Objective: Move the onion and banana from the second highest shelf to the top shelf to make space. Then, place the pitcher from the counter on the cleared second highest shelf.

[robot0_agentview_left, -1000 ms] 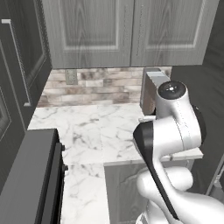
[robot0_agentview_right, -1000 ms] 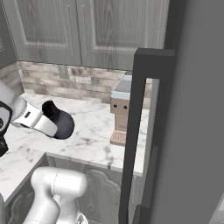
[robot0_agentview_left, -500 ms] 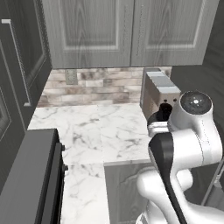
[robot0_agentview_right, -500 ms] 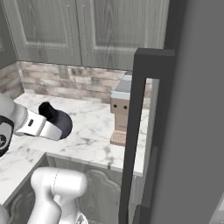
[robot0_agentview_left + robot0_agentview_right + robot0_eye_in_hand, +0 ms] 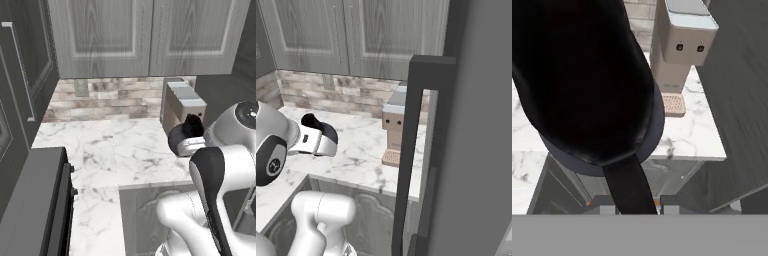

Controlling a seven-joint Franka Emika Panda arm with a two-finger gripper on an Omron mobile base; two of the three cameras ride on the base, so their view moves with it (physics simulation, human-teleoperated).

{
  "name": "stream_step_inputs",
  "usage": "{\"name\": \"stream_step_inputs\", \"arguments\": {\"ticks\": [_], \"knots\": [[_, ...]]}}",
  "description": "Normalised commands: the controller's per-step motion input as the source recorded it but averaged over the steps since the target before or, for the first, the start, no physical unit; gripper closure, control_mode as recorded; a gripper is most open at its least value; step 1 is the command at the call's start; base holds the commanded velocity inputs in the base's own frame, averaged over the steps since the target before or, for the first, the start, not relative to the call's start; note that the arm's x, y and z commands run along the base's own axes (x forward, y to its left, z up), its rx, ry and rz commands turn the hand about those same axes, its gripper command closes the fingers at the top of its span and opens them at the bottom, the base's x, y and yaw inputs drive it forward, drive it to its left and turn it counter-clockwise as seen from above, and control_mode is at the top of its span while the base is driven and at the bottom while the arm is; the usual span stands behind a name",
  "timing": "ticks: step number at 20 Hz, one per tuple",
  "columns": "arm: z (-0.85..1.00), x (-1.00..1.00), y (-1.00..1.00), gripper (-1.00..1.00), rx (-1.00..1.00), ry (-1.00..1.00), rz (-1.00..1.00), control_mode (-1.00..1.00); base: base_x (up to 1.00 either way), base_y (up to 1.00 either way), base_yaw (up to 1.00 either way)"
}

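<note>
The dark pitcher (image 5: 587, 75) looms large and close in the hand view, with its dark handle running down toward the bottom. It hangs above the white marble counter (image 5: 115, 145) near its right end. From the left base view the pitcher (image 5: 186, 131) sits at the end of the white arm, and my gripper (image 5: 192, 146) is shut on it. The right base view has the pitcher (image 5: 321, 132) over the counter (image 5: 361, 150). My fingertips show on either side of the jug's handle in the hand view. The onion, the banana and both fridge shelves are out of view.
A tan box-shaped machine (image 5: 180, 102) with a grey top stands at the counter's right end, close to the pitcher. The dark fridge door with its long handle (image 5: 411, 150) rises to the right. A dark appliance (image 5: 30, 200) sits at the lower left.
The arm's upper joints have swung to the right, and the pitcher in the gripper has come into the left base view beside the tan machine.
</note>
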Motion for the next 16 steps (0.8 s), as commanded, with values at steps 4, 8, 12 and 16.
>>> {"name": "stream_step_inputs", "arguments": {"ticks": [4,8,12,16], "knots": [[0.00,0.00,0.00,1.00,0.00,0.00,0.00,1.00,-0.04,0.00,0.00],[0.00,0.00,0.00,1.00,0.00,0.00,0.00,1.00,-0.58,0.00,0.00],[0.00,0.00,0.00,1.00,0.00,0.00,0.00,1.00,-0.89,0.00,0.00],[0.00,0.00,0.00,1.00,0.00,0.00,0.00,1.00,-1.00,-0.06,0.00]]}}
